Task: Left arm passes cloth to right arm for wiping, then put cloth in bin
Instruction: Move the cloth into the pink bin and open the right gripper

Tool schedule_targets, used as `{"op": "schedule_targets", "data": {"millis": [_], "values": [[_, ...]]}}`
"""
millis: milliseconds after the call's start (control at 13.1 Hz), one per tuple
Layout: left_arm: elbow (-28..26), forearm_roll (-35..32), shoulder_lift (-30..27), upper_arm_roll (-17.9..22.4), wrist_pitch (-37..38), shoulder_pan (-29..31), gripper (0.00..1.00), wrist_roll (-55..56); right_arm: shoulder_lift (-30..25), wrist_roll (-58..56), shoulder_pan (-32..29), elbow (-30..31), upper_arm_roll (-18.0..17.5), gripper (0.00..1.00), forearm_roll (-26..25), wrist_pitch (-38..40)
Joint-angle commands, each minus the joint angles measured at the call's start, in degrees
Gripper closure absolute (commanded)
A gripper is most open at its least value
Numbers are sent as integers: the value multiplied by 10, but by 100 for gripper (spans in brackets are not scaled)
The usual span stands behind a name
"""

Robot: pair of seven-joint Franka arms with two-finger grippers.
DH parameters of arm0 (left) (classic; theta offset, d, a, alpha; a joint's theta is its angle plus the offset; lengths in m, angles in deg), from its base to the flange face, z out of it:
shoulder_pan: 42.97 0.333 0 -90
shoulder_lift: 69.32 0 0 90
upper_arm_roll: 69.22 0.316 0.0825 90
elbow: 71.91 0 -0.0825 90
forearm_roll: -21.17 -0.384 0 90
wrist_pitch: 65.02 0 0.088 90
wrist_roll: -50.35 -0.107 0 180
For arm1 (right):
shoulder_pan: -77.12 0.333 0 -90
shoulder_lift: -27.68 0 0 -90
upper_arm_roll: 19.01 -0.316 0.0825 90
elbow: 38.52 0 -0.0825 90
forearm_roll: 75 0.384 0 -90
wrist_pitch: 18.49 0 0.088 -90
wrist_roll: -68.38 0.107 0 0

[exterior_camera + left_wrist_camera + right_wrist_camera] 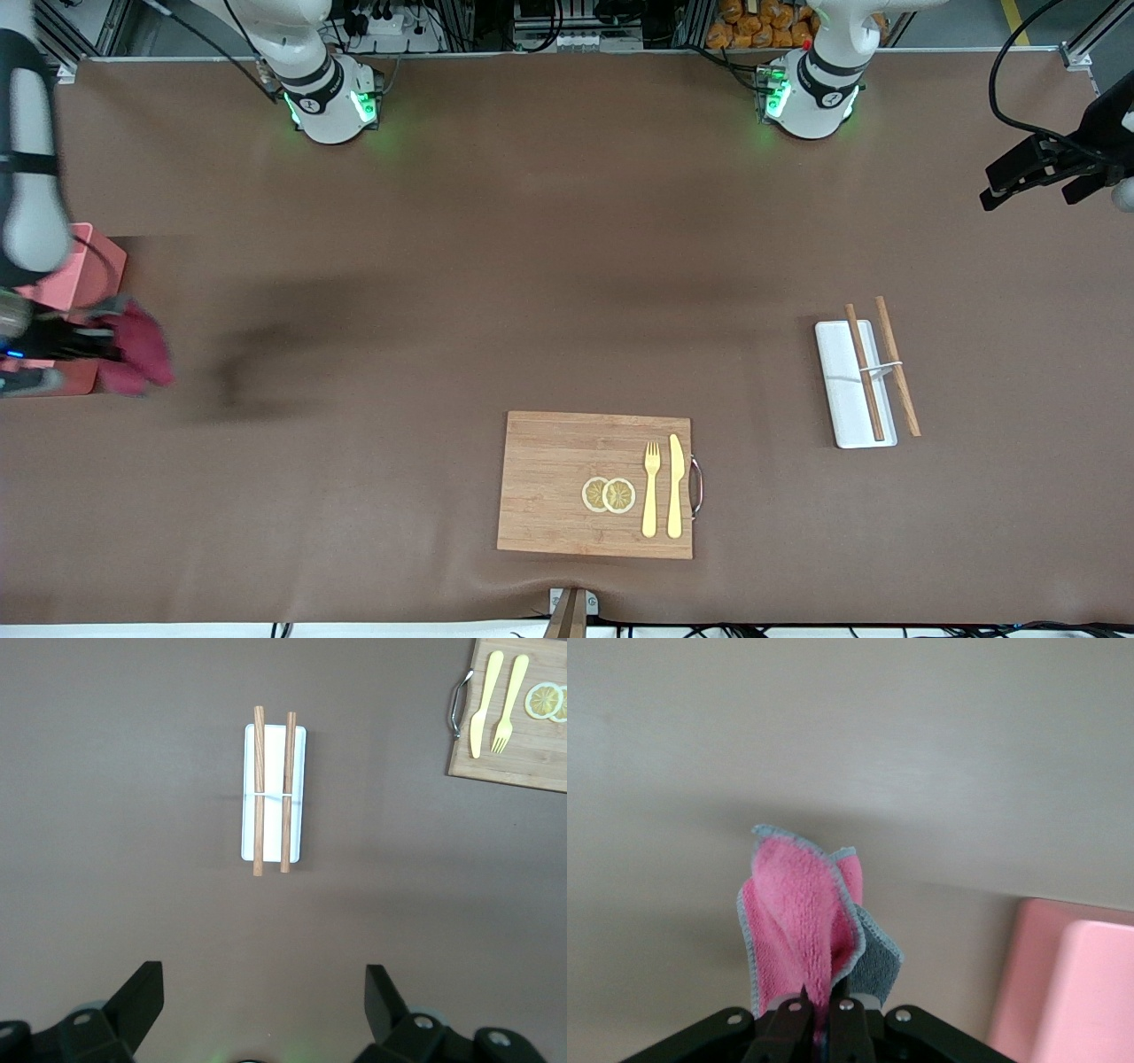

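The cloth (140,353), crimson on one face and grey on the other, hangs bunched from my right gripper (104,341), which is shut on it. It is in the air over the table, right beside the salmon-pink bin (87,266) at the right arm's end. In the right wrist view the cloth (799,912) sticks out from between the closed fingers of the right gripper (824,1008), and the bin (1063,992) shows off to one side. My left gripper (1032,188) waits open and empty, high over the left arm's end of the table. Nothing lies between the fingers of the left gripper (264,992).
A white tray (842,390) with two wooden chopsticks (864,372) on it lies toward the left arm's end. The tray (273,771) also shows in the left wrist view. A wooden cutting board (549,478) with lemon slices (609,494), a fork (651,501) and a knife (675,487) sits near the front camera.
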Motion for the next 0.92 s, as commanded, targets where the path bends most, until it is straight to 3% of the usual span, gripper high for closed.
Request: {"op": "schedule_targets", "data": {"millis": [0,153,383,612,689,766,842], "values": [[7,-13,1,1,-3,-4,0,-8,23,-107,-75,-53,-15,100,-12,15],[7,-13,1,1,-3,-4,0,-8,70,-173,-126,-107,-15,100,-21,15],[7,-13,2,1,-4,-4,0,-8,133,-271,-184,-117,-15,100,-20,-43],[7,-13,5,1,-5,-4,0,-8,198,-287,-219,-118,-15,100,-14,-77],[7,-13,5,1,-5,-4,0,-8,211,-287,-223,-118,-15,89,-14,-91],[7,-13,5,1,-5,-4,0,-8,216,-287,-222,-118,-15,63,-17,-102],[7,-13,5,1,-5,-4,0,-9,218,-284,-222,-118,-15,1,-12,-109]]}}
